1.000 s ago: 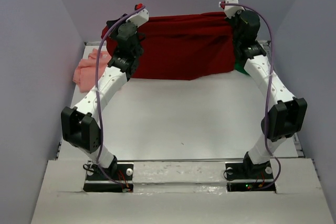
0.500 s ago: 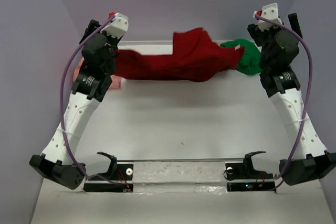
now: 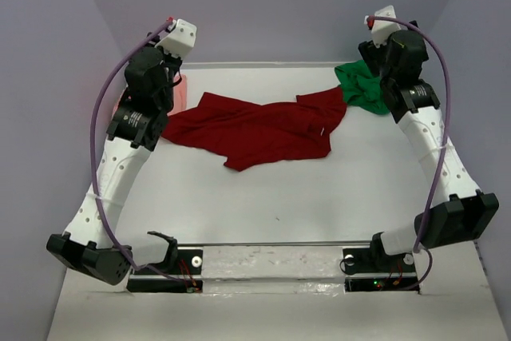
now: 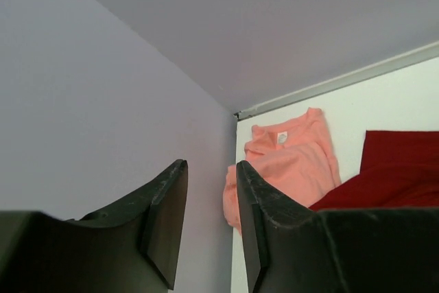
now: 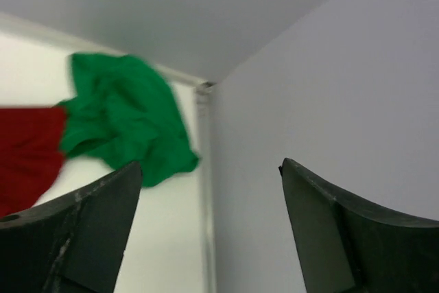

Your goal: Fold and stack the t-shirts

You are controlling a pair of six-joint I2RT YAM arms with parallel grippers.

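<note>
The dark red t-shirt (image 3: 255,129) lies loose and rumpled across the back half of the table, held by neither gripper. In the left wrist view its edge (image 4: 394,169) lies over the salmon pink t-shirt (image 4: 291,162), which sits in the back left corner. From above, the left arm hides most of the pink shirt (image 3: 182,92). The bright green t-shirt (image 3: 363,87) is bunched in the back right corner, touching the red shirt's right end. My left gripper (image 4: 210,166) hangs above the pink shirt, jaws a little apart and empty. My right gripper (image 5: 211,164) is wide open above the green shirt (image 5: 123,125).
Grey walls close in the white table (image 3: 271,189) on the left, back and right, and both grippers point into the back corners. The arm bases (image 3: 164,265) stand on the rail at the near edge.
Both grippers opened and let go of the dark red shirt, which had been held up stretched between them. It dropped to the table. The arms drew apart toward the side walls.
</note>
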